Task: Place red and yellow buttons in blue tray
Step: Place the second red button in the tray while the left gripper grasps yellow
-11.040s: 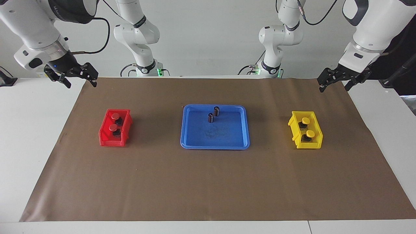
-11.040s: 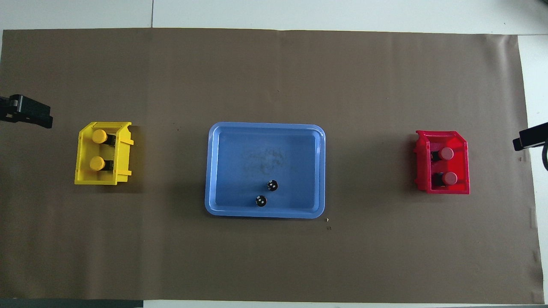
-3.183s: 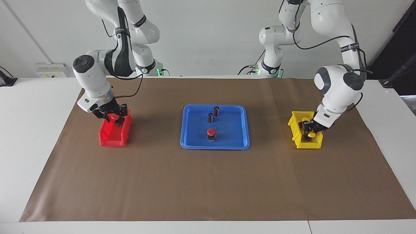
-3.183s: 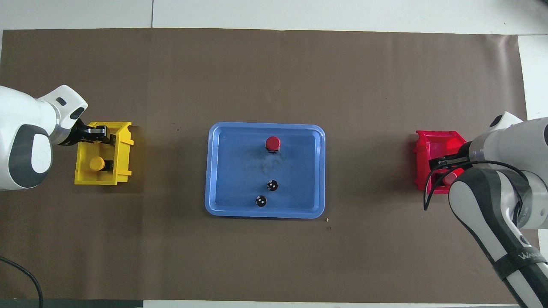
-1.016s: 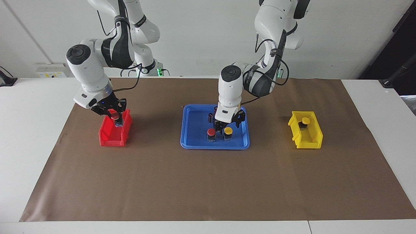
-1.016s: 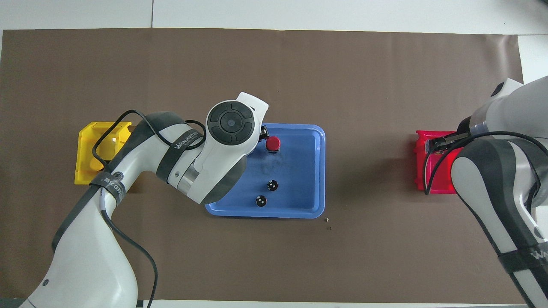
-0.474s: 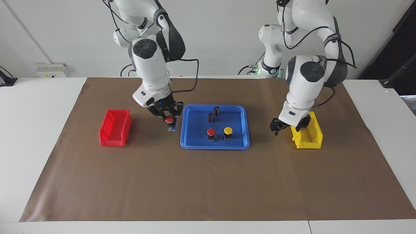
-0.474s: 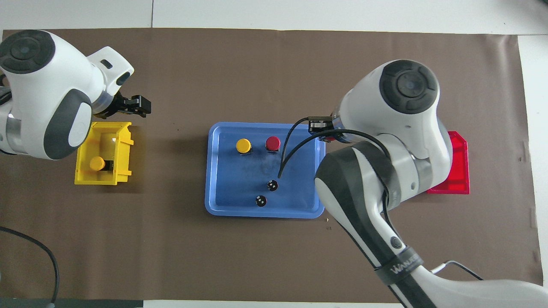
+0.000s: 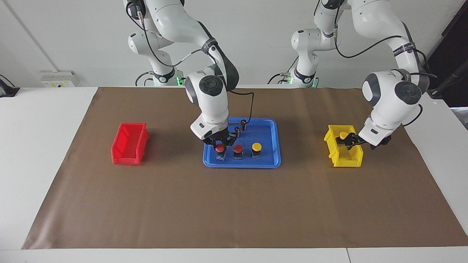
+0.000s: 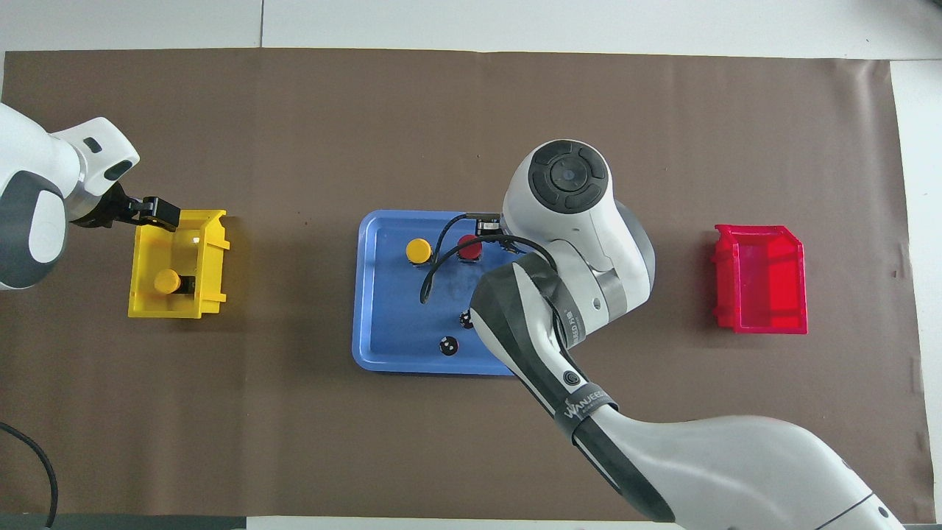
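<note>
Right gripper (image 9: pixel 219 143) is clamped on a red button (image 9: pixel 219 148) low in the blue tray (image 9: pixel 272 160), right beside another red button (image 9: pixel 238 148), so a sloppy release could topple both, while the wide-open left gripper (image 9: pixel 351 140) over the yellow bin (image 9: pixel 343 160) could clip its rim.

The tray (image 9: pixel 272 124) sits mid-surface (image 9: pixel 234 204) between two bins. Three buttons stand in a row in it, on the side farther from the robots, with two small cylinders (image 9: pixel 243 124) nearer the robots. The right tool (image 9: pixel 220 143) is over the button (image 9: pixel 219 150) at the right arm's end of the row. One button (image 10: pixel 168 280) sits in the bin (image 10: pixel 210 254) at the left arm's end, with the left tool (image 9: pixel 351 140) over it.
</note>
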Controlling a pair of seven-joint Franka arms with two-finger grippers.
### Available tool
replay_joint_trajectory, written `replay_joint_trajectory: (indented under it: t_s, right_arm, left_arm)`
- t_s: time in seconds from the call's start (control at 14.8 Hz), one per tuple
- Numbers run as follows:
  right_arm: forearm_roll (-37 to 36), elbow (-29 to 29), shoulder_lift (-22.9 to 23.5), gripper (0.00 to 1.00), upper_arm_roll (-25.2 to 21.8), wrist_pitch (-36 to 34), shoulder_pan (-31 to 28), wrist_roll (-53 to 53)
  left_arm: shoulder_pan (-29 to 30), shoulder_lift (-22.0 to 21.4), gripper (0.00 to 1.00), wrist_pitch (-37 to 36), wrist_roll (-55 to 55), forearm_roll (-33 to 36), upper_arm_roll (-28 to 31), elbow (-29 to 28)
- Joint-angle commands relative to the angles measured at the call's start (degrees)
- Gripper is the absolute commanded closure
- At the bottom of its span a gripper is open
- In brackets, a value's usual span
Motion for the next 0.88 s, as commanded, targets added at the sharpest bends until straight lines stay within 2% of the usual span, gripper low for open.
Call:
replay_joint_trajectory:
  t_s: [0.0,0.14,0.2,0.27,0.34,0.41,0.61,0.81]
  right_arm:
    - [-0.42,-4.91,-2.08,0.76,0.05,3.42,0.18,0.19]
    - [-0.42,-6.24,-2.43,0.72,0.05,3.88,0.09,0.1]
    - [-0.42,-5.9,-2.43,0.55,0.05,3.35,0.01,0.01]
    - [-0.5,-5.02,-2.34,0.14,0.05,2.65,0.0,0.01]
    - [-0.5,-3.36,-2.34,0.0,-0.04,1.25,-0.43,0.01]
    - [-0.94,-1.0,-2.34,0.0,-0.21,-0.94,-1.04,-0.08]
    - [-3.05,6.83,-3.04,0.0,-0.39,-8.4,-5.25,-0.69]
    - [-3.23,9.75,-8.21,0.0,-0.48,-14.91,-11.31,-3.67]
  left_arm:
    - [0.04,-4.02,0.0,1.83,0.5,-0.44,-0.65,-6.07]
    - [-0.05,-4.81,0.02,2.1,1.38,-1.5,-0.65,-7.23]
    - [-0.05,-4.73,0.1,2.1,2.86,-1.76,-0.65,-7.14]
    - [0.04,-4.73,0.19,2.01,3.66,-2.9,-0.65,-7.14]
    - [0.04,-4.81,0.28,1.92,4.54,-3.78,-0.65,-7.14]
    - [0.39,-4.81,0.32,2.01,4.72,-4.66,-0.56,-7.14]
    - [1.36,-5.16,0.32,2.36,5.08,-7.3,-0.56,-7.75]
    - [1.45,-5.69,0.32,2.19,5.08,-7.3,-0.56,-8.63]
